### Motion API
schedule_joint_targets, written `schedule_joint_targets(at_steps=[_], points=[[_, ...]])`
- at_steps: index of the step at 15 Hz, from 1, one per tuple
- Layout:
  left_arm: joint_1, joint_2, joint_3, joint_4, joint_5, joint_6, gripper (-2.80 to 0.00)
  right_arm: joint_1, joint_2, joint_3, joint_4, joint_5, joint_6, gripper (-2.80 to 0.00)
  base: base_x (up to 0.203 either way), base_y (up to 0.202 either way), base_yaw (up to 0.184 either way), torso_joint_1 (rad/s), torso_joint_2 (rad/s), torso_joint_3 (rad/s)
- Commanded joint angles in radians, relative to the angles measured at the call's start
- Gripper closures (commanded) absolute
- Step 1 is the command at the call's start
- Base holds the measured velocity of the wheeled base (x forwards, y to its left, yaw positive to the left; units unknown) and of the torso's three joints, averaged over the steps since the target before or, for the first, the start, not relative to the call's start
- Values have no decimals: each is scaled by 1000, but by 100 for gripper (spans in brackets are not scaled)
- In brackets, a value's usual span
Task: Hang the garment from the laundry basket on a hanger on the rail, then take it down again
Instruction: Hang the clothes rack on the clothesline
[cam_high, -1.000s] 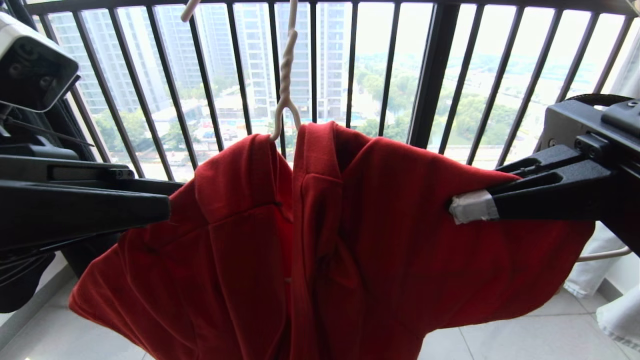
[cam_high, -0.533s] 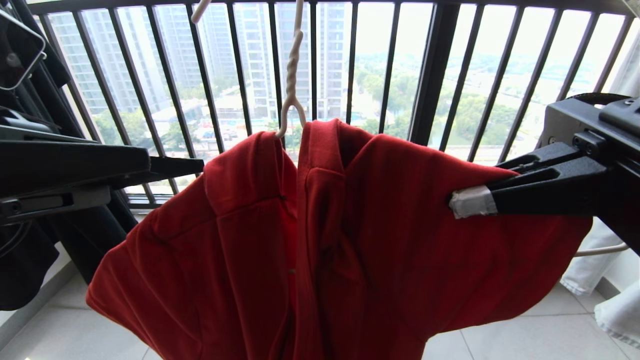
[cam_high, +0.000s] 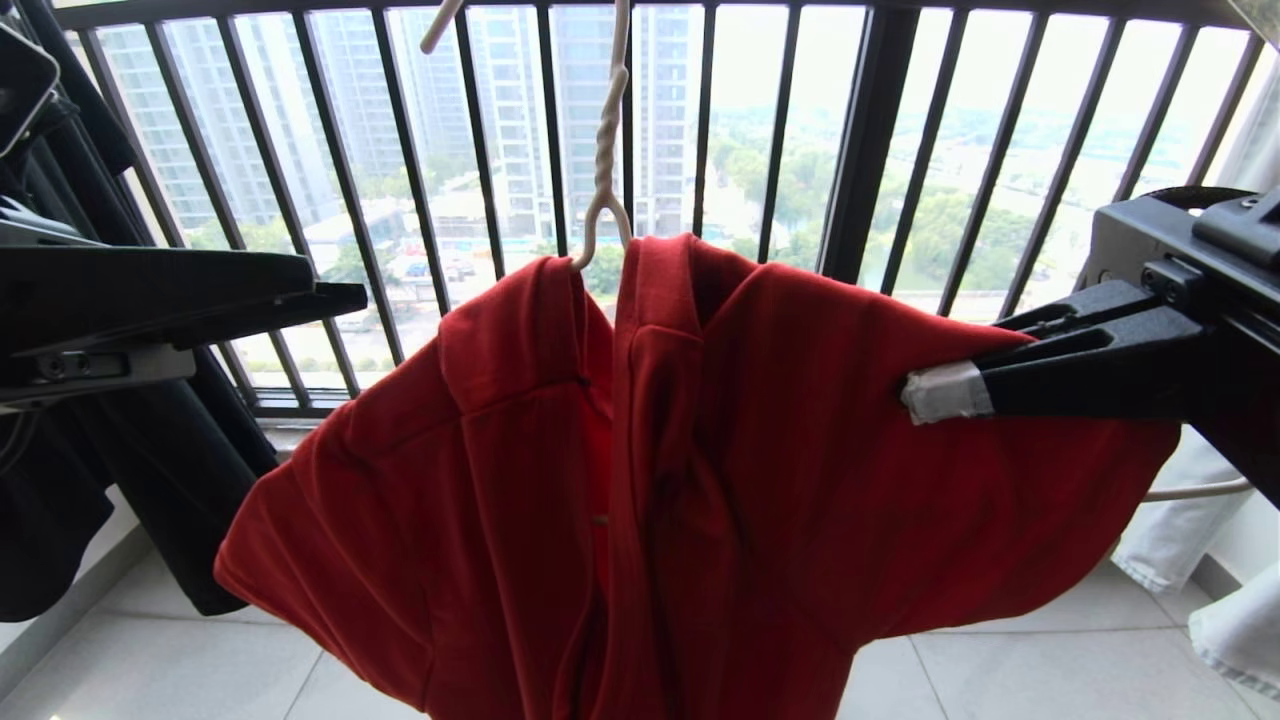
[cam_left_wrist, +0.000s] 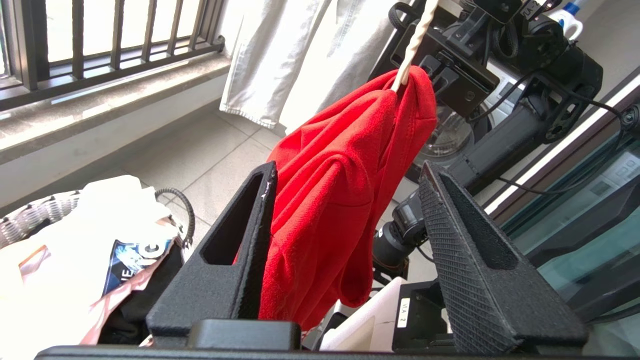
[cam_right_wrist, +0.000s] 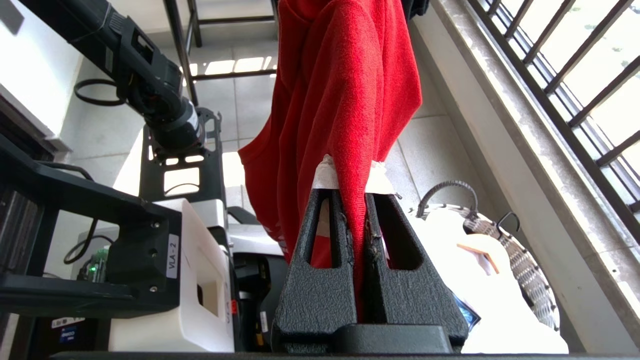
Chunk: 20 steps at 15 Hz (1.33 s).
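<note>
**Red shirt held at one sleeve on wire hanger**

The garment (cam_high: 700, 450), a plain-looking red T-shirt bunched in deep folds, is draped on the white wire hanger (cam_high: 603, 160) before the dark balcony railing (cam_high: 860, 150). Its sleeve is clamped in the right hand (cam_right_wrist: 359, 200), fingers pressed together on the cloth. The left hand (cam_left_wrist: 345, 185) is parted, empty, just beside the opposite sleeve. The laundry basket (cam_right_wrist: 520, 260) is seen on the floor below.

Bright daylight pours through the railing (cam_high: 870, 150), hazing the view outside. The left tool (cam_high: 340, 300) is a dark silhouette. White cloth in the basket (cam_left_wrist: 30, 220) glares.
</note>
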Motion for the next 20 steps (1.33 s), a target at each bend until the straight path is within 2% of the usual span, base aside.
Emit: schedule_joint_targets(at_steps=[1, 7, 10, 11, 15, 20], points=[[18, 20, -12, -3, -6, -4, 0, -8, 1, -1, 1, 4, -2, 0, 0, 0, 0, 0, 0, 0], [88, 45, -58, -2, 5, -4, 0, -102, 14, -1, -43, 1, 1, 0, 0, 0, 0, 0, 0, 0], [94, 76, -96, 5, 124, -4, 0, -111, 8, -1, -50, -33, 7, 0, 0, 0, 0, 0, 0, 0], [95, 80, -99, 8, 141, -4, 0, -112, 6, 0, -50, -34, 6, 0, 0, 0, 0, 0, 0, 0], [125, 76, -99, 4, 141, -4, 0, -118, -3, 0, -50, -34, 6, 0, 0, 0, 0, 0, 0, 0], [128, 75, -101, 0, 141, -6, 0, -125, -23, 0, -52, -36, 4, 0, 0, 0, 0, 5, -4, -2]])
